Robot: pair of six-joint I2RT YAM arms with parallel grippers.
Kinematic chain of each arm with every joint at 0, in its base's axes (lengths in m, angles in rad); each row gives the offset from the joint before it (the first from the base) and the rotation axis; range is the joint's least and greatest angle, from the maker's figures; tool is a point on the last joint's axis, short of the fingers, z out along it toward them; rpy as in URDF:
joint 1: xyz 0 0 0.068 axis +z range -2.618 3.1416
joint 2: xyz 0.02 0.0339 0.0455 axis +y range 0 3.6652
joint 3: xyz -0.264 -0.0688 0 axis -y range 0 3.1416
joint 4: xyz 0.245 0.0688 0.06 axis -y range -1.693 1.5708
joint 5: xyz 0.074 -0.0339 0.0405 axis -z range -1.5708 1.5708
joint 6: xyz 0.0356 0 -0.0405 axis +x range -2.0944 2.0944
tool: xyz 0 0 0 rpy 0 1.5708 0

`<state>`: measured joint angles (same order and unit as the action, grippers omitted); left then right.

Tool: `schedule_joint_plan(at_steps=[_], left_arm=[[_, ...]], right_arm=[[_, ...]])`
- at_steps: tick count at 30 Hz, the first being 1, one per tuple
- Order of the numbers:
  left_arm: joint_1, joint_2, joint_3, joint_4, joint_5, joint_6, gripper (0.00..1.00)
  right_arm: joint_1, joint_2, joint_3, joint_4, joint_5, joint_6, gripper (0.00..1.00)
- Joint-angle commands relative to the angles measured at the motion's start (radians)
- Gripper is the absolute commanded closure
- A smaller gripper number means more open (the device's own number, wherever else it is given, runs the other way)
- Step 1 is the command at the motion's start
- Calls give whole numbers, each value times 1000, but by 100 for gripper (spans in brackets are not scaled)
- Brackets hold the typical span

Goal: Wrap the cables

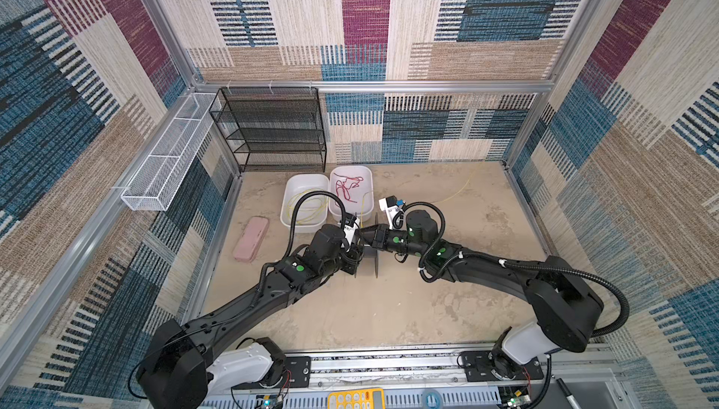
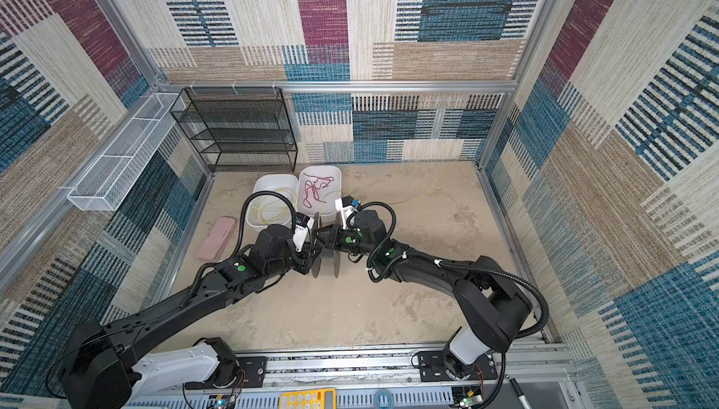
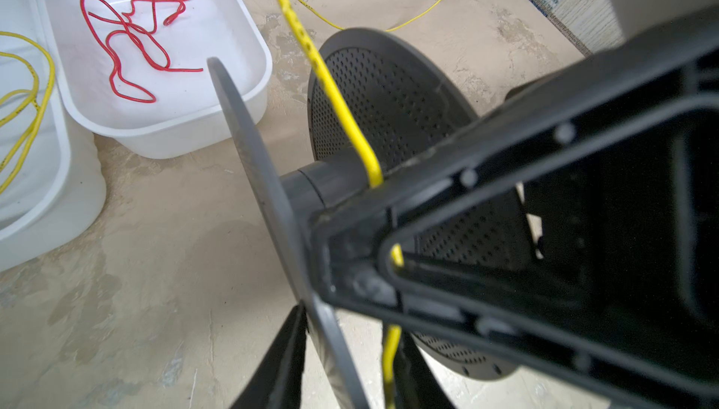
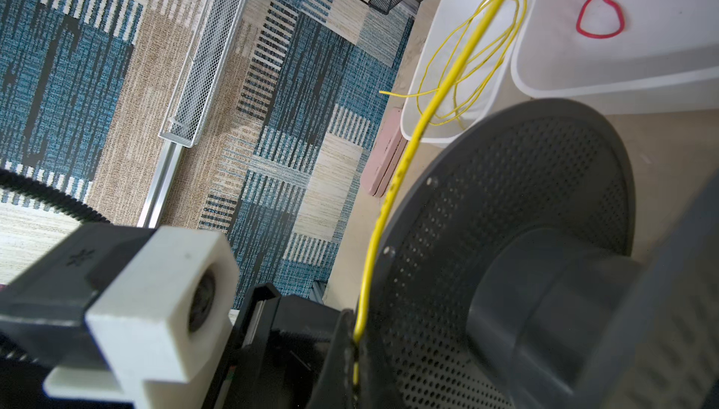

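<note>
Tubs (image 3: 218, 25) hold cables (image 3: 327, 80), red cord (image 3: 130, 29); left fingers (image 3: 280, 360) still open, right fingers (image 3: 505, 146) closed.

Both arms meet mid-table at a dark grey spool (image 2: 337, 267) standing on its rims. The left gripper (image 2: 311, 259) and right gripper (image 2: 322, 238) are bunched right up against it, too dark to make out the fingers. Just behind sits a white tub (image 2: 256, 226) with loose loops of the yellow cables (image 2: 268, 210), touching a second tub (image 2: 330, 177) holding a red cord (image 2: 311, 193). One yellow strand trails off right across the table (image 2: 350, 309). A pink case (image 2: 216, 238) lies over by the left wall.
</note>
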<state>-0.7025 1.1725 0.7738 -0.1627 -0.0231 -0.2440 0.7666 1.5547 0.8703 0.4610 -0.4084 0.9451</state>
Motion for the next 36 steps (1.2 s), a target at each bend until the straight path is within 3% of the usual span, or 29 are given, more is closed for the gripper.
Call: schedule_joint_plan(at_steps=[1,14,23,32,36], left_arm=[[5,5,-6,36,22,27,69],[8,-30,-53,54,24,-1,82],[8,-45,-57,45,23,6,100],[8,-68,-61,29,24,-3,100],[8,-89,-45,-3,-2,-6,100]], right_arm=[[5,3,-1,34,-10,9,100],[5,13,-2,38,-6,13,100],[5,19,-2,44,-9,21,100],[3,6,-7,17,23,8,100],[-3,-15,10,-27,50,-19,78]])
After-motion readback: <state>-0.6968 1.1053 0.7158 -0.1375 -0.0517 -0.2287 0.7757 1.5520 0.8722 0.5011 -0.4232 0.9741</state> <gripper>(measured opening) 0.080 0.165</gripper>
